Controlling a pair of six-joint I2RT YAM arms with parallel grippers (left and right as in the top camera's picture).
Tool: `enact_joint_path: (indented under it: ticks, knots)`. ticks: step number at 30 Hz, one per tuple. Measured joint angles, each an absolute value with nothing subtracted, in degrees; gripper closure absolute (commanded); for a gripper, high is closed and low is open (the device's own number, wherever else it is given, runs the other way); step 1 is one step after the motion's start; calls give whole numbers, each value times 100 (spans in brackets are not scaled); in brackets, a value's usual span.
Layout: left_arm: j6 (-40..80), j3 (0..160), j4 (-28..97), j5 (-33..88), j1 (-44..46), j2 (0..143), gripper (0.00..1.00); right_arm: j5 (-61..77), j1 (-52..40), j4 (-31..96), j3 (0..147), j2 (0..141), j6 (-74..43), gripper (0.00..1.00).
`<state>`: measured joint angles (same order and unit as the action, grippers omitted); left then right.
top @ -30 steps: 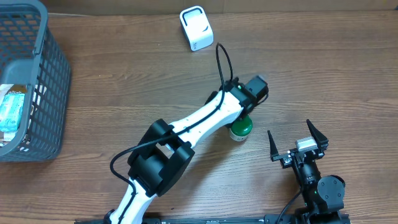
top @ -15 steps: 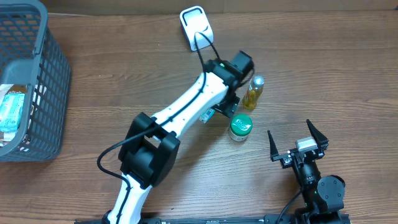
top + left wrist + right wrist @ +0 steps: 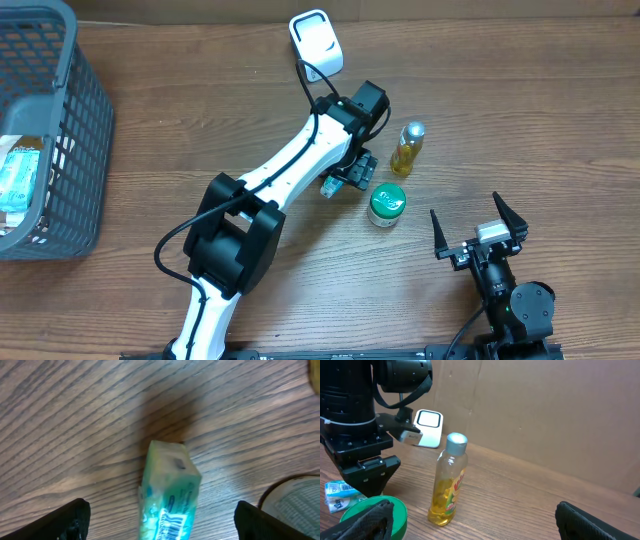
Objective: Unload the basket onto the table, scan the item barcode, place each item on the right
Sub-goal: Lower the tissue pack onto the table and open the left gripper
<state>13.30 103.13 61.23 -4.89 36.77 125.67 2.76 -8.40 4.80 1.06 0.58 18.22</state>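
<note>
A small green packet [image 3: 167,492] lies flat on the wood with its barcode facing up. My left gripper [image 3: 162,522] hangs over it, open, one finger on each side and neither touching it. From overhead the packet [image 3: 328,186] peeks out beside the left gripper [image 3: 350,178]. The white scanner [image 3: 316,44] stands at the back of the table. A yellow bottle [image 3: 407,148] with a silver cap stands upright to the right. My right gripper [image 3: 478,232] rests open near the front edge, holding nothing.
A green-lidded jar [image 3: 386,205] stands just right of the left gripper, close to the bottle [image 3: 449,480]. A grey basket [image 3: 60,110] with packets inside fills the far left. A cardboard wall rises behind the table in the right wrist view.
My left gripper opened and let go of the yellow bottle, which now stands alone. The arm then moved a little over the green packet. The right arm stayed still.
</note>
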Motion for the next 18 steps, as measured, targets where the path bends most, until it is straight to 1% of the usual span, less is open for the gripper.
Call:
enact_joint_path:
  ticks: [4,5,6,8,12,13,14,15,17,18]
  knots:
    - [1334,10151,5994,-471,3677,12564,8,274,-840,478,106,58,1822,0]
    - [1337,10060,5916,-469,3677,12564,12,276,-840,478,106,58,1824,0]
    - [1337,9937,5800,-469,3677,12564,21,274,-840,478,106,58,1824,0]
    - [1323,9706,5594,-473,3677,12564,54,274,-840,478,106,58,1822,0]
    - [1356,9351,5384,-493,3677,12564,84,276,-840,480,106,58,1822,0]
    - [1354,9327,5367,-491,3677,12564,89,274,-840,478,106,58,1822,0]
    - [1374,9327,5341,-489,3677,12564,91,274,-840,478,106,58,1822,0]
    - [1391,9327,5308,-489,3677,12558,89,274,-840,480,106,58,1822,0]
    - [1431,9327,5266,-489,3677,12554,64,276,-840,478,106,58,1822,0]
    - [1441,9327,5260,-486,3677,12554,58,276,-838,475,106,58,1822,0]
